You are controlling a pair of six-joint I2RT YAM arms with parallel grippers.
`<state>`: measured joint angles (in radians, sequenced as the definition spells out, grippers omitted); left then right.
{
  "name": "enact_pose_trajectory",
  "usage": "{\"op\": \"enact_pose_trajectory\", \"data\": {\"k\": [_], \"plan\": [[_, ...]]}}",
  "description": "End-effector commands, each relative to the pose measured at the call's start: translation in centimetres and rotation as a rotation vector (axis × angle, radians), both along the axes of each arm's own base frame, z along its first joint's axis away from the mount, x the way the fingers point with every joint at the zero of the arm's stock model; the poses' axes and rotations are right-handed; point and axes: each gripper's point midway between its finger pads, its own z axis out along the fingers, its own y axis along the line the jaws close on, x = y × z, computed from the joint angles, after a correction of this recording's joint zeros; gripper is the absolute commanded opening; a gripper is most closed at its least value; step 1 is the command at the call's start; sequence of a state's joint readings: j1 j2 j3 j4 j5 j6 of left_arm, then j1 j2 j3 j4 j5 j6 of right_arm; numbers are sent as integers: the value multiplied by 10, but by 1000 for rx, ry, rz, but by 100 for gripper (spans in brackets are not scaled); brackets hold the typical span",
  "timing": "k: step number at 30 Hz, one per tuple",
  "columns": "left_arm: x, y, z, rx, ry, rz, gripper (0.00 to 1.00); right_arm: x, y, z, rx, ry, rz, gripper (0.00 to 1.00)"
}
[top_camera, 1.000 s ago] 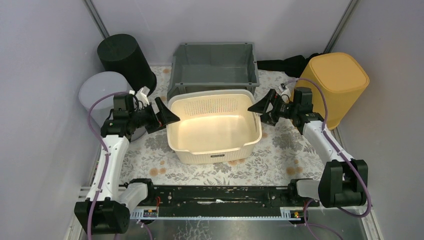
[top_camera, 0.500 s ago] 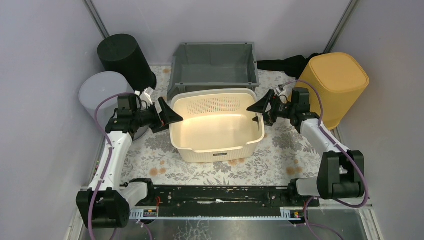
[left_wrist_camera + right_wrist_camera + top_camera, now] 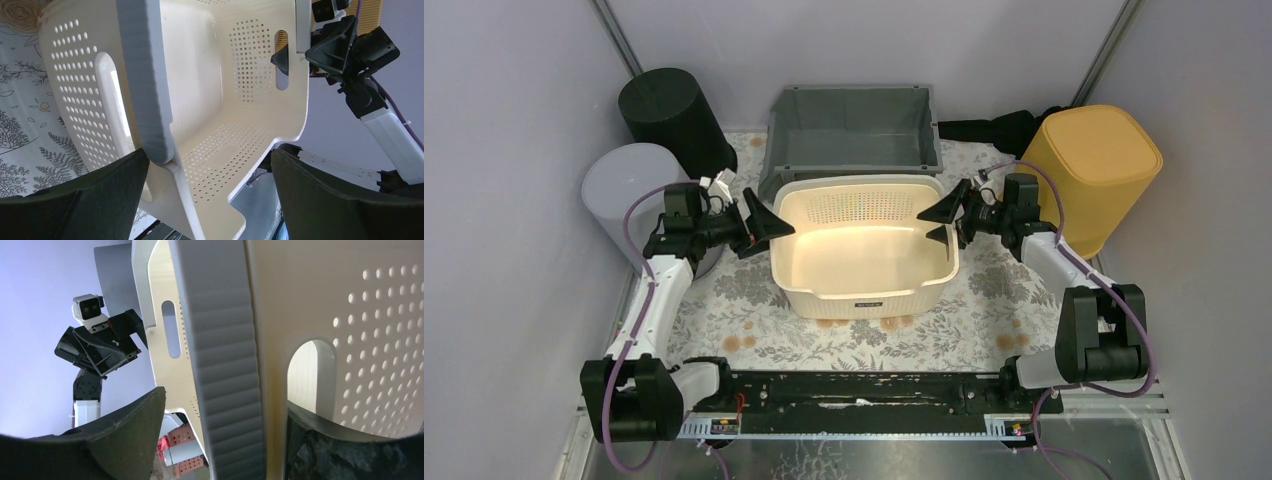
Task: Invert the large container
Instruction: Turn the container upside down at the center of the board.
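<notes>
The large container (image 3: pixel 864 300) is a cream perforated basket standing upright, mouth up, in the middle of the floral cloth. My left gripper (image 3: pixel 769 225) is open at its left rim. In the left wrist view that gripper (image 3: pixel 210 155) straddles the left wall and rim (image 3: pixel 145 75), which lies close to the left finger. My right gripper (image 3: pixel 936 222) is at the right rim. In the right wrist view it (image 3: pixel 227 405) brackets the ribbed rim (image 3: pixel 220 315): one finger lies against the outer wall under the handle hole and a gap shows at the other.
A grey rectangular bin (image 3: pixel 854 130) stands right behind the basket. A yellow bin (image 3: pixel 1099 170) is at the right, and a black cylinder (image 3: pixel 674 115) and a grey cylinder (image 3: pixel 624 190) are at the left. Dark gear (image 3: pixel 989 128) lies at the back right.
The basket has slid a little to the right and away. My left gripper has followed it, and the right jaws have narrowed around the rim.
</notes>
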<state>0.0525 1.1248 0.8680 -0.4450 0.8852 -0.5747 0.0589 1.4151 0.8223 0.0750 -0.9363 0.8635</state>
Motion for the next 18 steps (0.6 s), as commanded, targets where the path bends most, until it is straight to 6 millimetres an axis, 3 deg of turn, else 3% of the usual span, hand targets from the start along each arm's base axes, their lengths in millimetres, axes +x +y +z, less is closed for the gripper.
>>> {"op": "enact_pose_trajectory", "data": {"k": [1, 4, 9, 15, 18], "plan": [[4, -1, -6, 1, -2, -17, 100, 13, 5, 26, 36, -85, 17, 72], [1, 12, -22, 108, 37, 30, 100, 13, 4, 25, 25, -83, 15, 70], [0, 25, -29, 198, 49, 87, 100, 12, 3, 22, 9, -79, 16, 71], [4, 40, -16, 278, 11, 163, 100, 12, 2, 19, 1, -73, 16, 72], [7, 39, -5, 258, -19, 162, 100, 13, 2, 18, 0, -73, 17, 72]]}}
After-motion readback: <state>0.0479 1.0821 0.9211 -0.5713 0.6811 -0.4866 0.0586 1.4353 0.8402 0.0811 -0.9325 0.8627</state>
